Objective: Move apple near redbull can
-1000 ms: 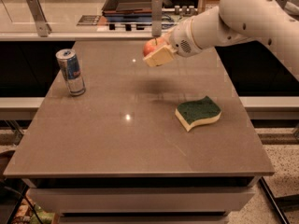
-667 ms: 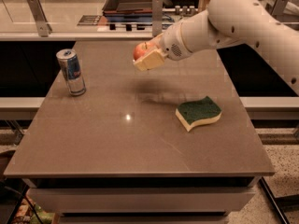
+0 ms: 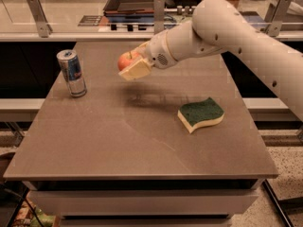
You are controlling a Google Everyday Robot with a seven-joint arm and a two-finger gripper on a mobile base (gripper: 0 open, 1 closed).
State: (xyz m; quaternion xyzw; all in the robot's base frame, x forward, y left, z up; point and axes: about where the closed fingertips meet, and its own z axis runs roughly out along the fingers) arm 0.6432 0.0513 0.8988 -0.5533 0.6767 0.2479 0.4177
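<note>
The apple [image 3: 125,60] is red-orange with a short stem and sits between the cream fingers of my gripper [image 3: 131,64], held in the air above the table's far middle. The gripper is shut on it. The redbull can [image 3: 72,73] stands upright near the table's left edge, to the left of the apple with a gap between them. My white arm [image 3: 222,25] reaches in from the upper right.
A green-and-yellow wavy sponge [image 3: 200,114] lies on the right half of the brown table [image 3: 118,145]. Behind the table runs a counter [image 3: 94,30] with metal brackets and a dark tray. The floor drops away at the table's front and sides.
My gripper has carried the apple to the left, closer to the can. The can and the sponge have not moved.
</note>
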